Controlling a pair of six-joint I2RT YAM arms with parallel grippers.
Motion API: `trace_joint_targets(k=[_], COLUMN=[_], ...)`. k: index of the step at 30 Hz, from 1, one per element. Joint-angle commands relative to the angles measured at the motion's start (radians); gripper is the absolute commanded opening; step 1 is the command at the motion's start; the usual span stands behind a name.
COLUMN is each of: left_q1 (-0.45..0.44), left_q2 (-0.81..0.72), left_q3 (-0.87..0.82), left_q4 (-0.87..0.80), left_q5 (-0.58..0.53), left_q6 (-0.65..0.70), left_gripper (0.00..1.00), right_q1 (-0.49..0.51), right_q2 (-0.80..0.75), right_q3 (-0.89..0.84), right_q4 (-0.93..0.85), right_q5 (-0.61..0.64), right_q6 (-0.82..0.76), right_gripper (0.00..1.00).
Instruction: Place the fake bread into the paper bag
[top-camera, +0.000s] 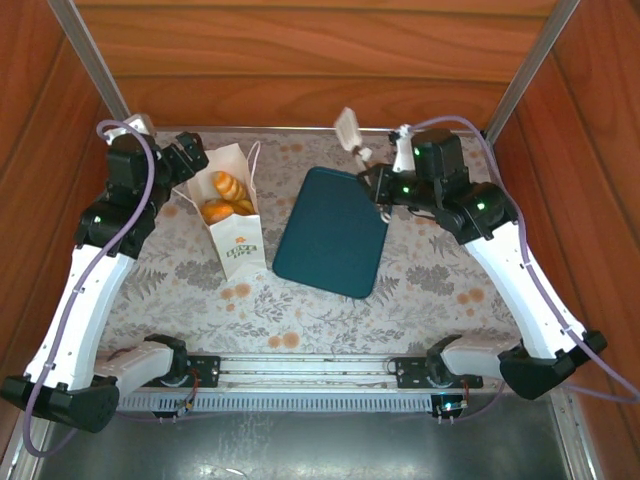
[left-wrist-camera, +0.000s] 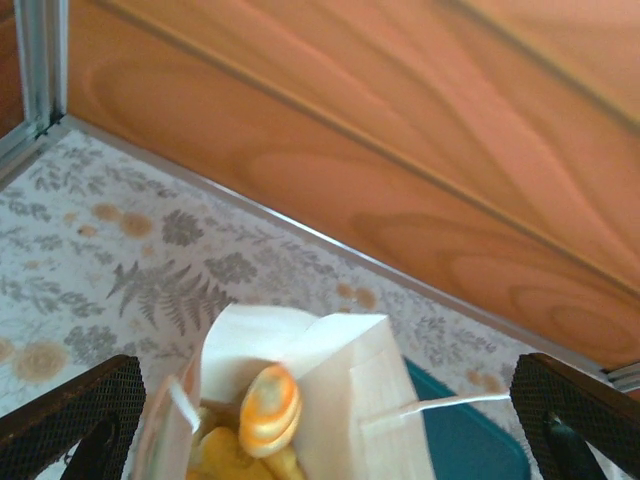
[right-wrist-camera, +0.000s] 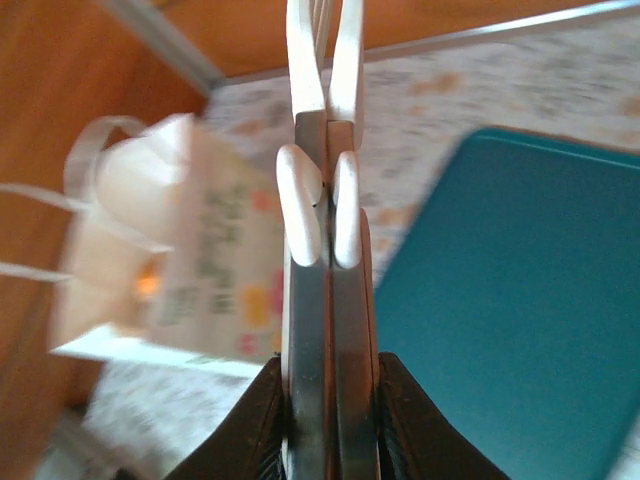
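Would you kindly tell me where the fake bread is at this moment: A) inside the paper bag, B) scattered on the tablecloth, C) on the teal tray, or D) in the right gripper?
A: the fake bread sits in the open top of the paper bag.

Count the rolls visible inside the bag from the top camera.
3, all in the paper bag: a striped roll at the back, a second roll front left, a third roll front right. More may be hidden beneath.
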Motion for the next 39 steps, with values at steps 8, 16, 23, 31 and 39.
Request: trace_joint_targets(k=[8, 16, 23, 31, 39], left_q1=[0.315, 0.501, 0.517, 0.516, 0.516], left_q2=[0.022, 0.090, 0.081, 0.031, 0.011], left_q3=[0.079, -0.016, -0.181, -0.308, -0.390], left_q4=[-0.007, -0.008, 0.002, 0.042, 0.109], left_q5=[0.111, 0.019, -0.027, -0.031, 0.002], left_q6=[-0.073, -0.065, -0.055, 0.006, 0.058], left_gripper=[1.00, 1.00, 1.00, 1.00, 1.00], right_q1=[-0.252, -0.366, -0.401, -0.414, -0.414], right_q2=[-0.100, -0.005, 0.129, 0.210, 0.132], right_q3=[-0.448, -0.649, -0.693, -0.726, -0.676], right_q4=[0.119, 0.287, 0.356, 0.395, 0.340], right_q5=[0.225, 0.209, 0.174, 0.123, 0.045], right_q6=[0.044, 0.083, 0.113, 0.116, 0.095], right_gripper=[0.10, 0.16, 0.25, 0.56, 1.00])
